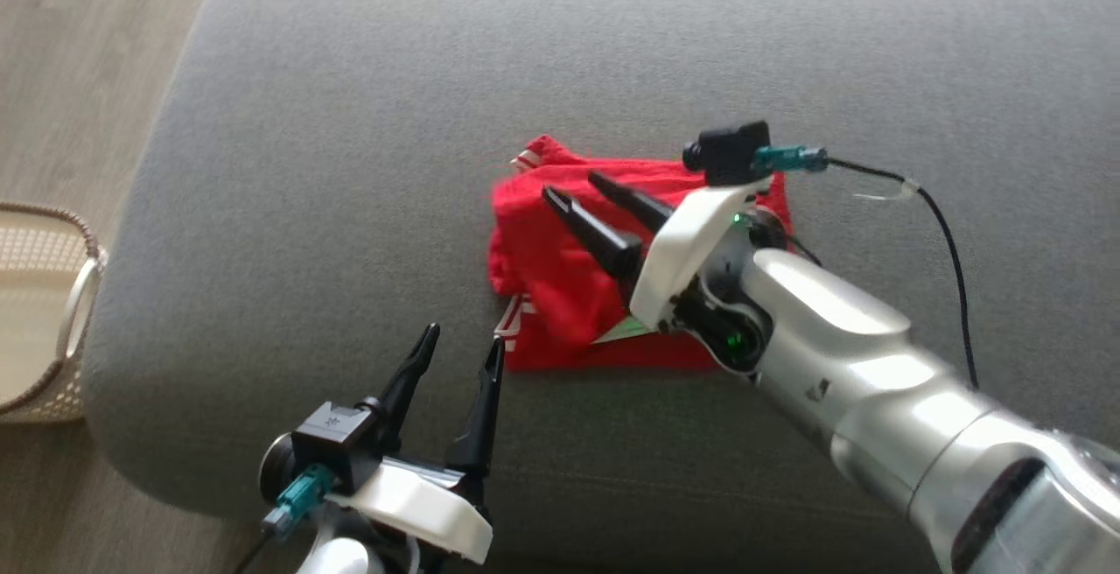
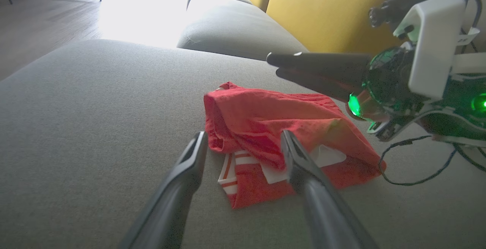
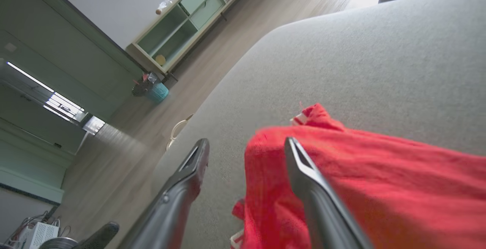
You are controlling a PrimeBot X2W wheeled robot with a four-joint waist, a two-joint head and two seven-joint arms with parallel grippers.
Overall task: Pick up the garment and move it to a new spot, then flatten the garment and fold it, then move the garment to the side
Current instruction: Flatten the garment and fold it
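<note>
We see the garment (image 1: 560, 311) mid-sofa (image 1: 350, 119); our right gripper (image 1: 573, 186) hangs open above it, and the left gripper (image 1: 464, 336) is open near the front edge.

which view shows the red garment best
The left wrist view: the garment lies nearly whole on the cushion, with its white-striped edge visible; only one left finger overlaps it. In the head view the right gripper and arm cover part of the garment. The right wrist view crops the garment close up.

Your red garment (image 1: 560, 294) is soft matt cloth; the grey sofa cushion (image 1: 350, 119) is a coarser matt weave. The right forearm (image 1: 875, 381) looks glossy silver, the floor (image 1: 70, 31) smooth pale wood.
</note>
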